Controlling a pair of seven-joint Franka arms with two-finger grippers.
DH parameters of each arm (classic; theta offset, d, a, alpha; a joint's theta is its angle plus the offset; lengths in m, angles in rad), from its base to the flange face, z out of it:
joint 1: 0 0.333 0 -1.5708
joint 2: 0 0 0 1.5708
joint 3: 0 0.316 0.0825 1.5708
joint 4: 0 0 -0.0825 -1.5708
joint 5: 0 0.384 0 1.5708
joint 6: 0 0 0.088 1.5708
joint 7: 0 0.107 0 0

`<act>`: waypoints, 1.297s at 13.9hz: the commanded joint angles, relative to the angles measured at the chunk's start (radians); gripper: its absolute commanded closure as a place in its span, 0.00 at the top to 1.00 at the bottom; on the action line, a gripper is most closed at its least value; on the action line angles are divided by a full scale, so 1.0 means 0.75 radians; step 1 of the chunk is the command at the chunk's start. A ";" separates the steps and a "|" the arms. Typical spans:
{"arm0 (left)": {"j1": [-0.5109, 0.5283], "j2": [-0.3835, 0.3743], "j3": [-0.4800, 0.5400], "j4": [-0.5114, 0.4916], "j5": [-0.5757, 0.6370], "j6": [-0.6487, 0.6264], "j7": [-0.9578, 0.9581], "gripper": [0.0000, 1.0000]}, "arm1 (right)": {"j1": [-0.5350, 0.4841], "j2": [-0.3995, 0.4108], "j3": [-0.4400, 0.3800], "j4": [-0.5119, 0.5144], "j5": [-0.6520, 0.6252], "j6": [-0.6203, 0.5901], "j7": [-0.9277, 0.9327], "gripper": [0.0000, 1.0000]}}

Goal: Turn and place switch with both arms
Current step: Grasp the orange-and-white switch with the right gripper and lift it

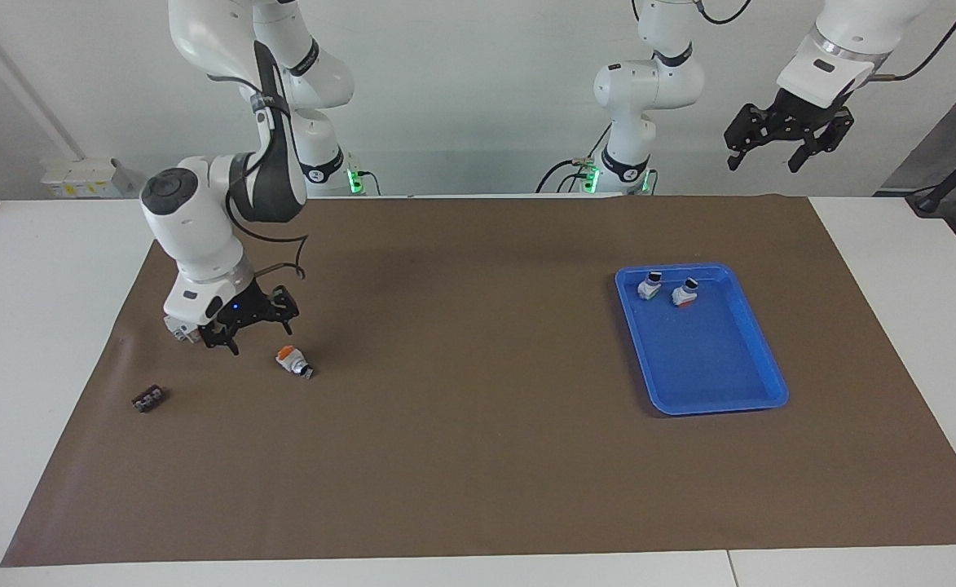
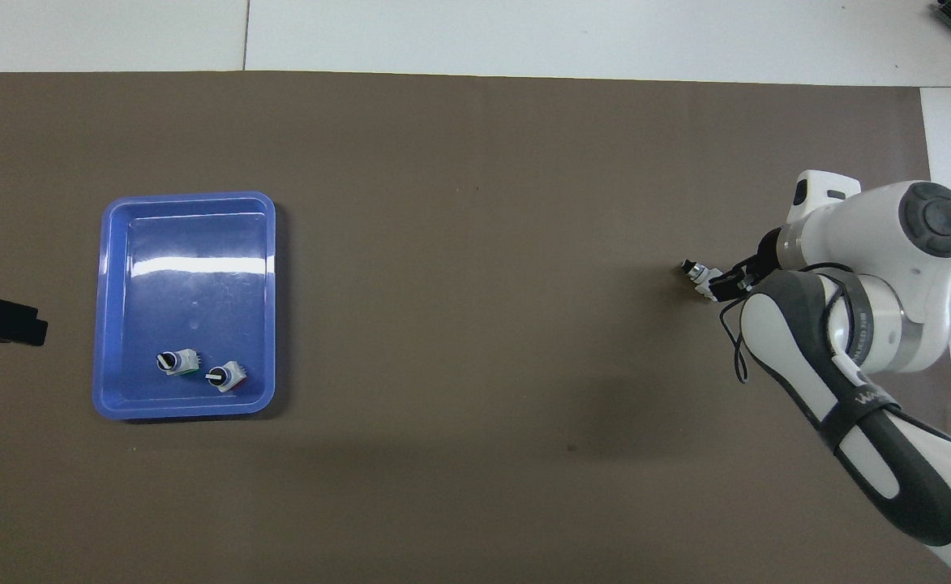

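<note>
Orange-ended switch (image 1: 292, 360) lies just beside right hand (image 1: 255, 333).

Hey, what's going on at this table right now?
The right gripper hangs open low over the mat beside the orange-ended switch, not touching it yet. The switch lies on its side on the brown mat. The left gripper waits open, raised at its own end. A blue tray already holds two similar switches. A small dark part lies nearby.
</note>
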 commanded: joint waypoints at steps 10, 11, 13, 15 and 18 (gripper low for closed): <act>0.011 -0.037 -0.009 -0.040 0.018 -0.001 0.004 1.00 | -0.014 0.052 0.005 -0.111 0.027 0.151 -0.274 0.00; 0.011 -0.037 -0.011 -0.040 0.018 -0.001 0.004 1.00 | -0.012 0.050 0.005 -0.097 0.029 0.123 -0.272 0.00; 0.013 -0.037 -0.011 -0.040 0.018 -0.001 0.004 1.00 | 0.008 0.034 0.015 0.001 0.027 -0.079 -0.389 0.00; 0.011 -0.037 -0.011 -0.040 0.018 -0.001 0.004 1.00 | 0.006 -0.003 0.099 0.075 0.131 -0.176 -0.618 0.00; 0.011 -0.037 -0.011 -0.040 0.018 -0.001 0.004 1.00 | 0.008 -0.035 0.191 0.156 0.441 -0.209 -0.832 0.00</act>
